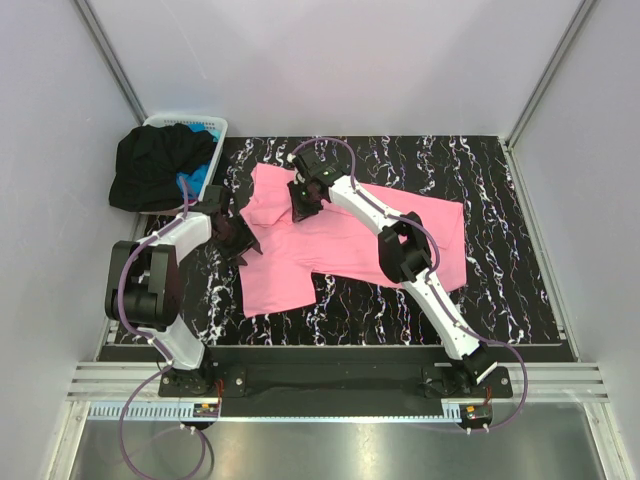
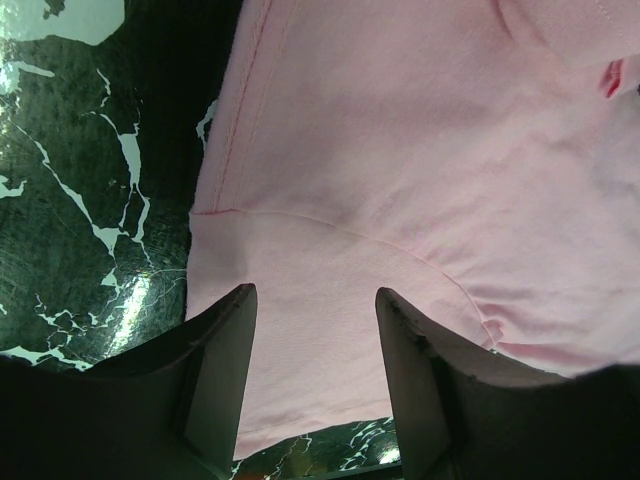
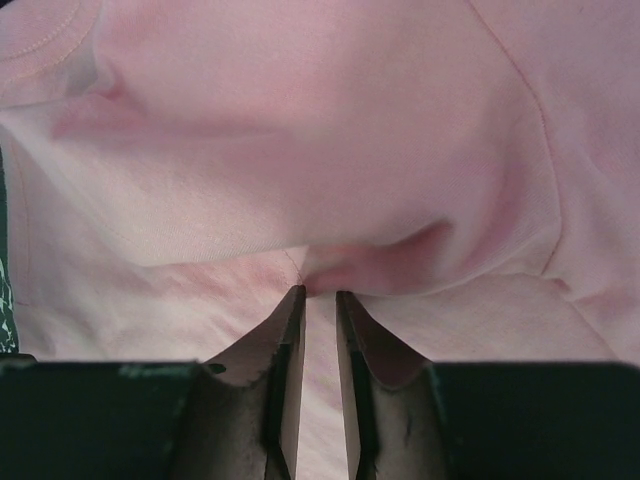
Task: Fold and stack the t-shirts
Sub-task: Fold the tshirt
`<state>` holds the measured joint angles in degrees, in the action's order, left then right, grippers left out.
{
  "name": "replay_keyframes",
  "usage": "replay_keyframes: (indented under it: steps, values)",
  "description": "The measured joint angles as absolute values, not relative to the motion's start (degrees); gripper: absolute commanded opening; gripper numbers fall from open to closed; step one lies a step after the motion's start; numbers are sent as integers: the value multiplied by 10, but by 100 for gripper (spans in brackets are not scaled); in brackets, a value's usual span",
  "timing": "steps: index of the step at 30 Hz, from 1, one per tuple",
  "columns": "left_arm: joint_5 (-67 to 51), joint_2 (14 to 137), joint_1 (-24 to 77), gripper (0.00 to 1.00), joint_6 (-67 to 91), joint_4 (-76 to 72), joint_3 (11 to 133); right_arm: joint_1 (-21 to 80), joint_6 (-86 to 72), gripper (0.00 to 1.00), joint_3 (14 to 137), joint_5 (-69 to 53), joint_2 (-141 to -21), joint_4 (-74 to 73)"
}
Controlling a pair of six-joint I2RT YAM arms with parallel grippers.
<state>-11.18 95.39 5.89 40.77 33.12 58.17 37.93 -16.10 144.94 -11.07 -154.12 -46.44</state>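
Observation:
The pink t-shirt [image 1: 350,245] lies spread on the black marbled table, with its near left part hanging toward the front. My left gripper [image 1: 240,237] is at the shirt's left edge. In the left wrist view this gripper [image 2: 315,295] stands open just above a sleeve of the pink t-shirt [image 2: 400,180]. My right gripper [image 1: 300,205] is on the shirt's upper left part. In the right wrist view that gripper [image 3: 320,292] is slightly open at the edge of a raised fold of the pink t-shirt [image 3: 300,150]. The black t-shirt [image 1: 155,165] and the blue t-shirt [image 1: 197,180] are heaped at the back left.
A white slotted basket [image 1: 215,125] stands at the table's back left corner under the black and blue cloth. Bare marbled tabletop [image 1: 500,300] shows to the right and front of the pink shirt. White walls close in on three sides.

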Motion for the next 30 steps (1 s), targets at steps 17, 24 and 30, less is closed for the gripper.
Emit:
replay_keyframes:
  steps: [17, 24, 30]
  values:
    - [-112, 954, 59, 56, 408, 331, 582, 379, -164, 23, 1457, -117, -1541, -461]
    - [-112, 954, 59, 56, 408, 331, 582, 379, -172, 6, 1460, -131, -1544, -449]
    - [-112, 954, 59, 56, 408, 331, 582, 379, -178, 0, 1460, -132, -1547, -448]
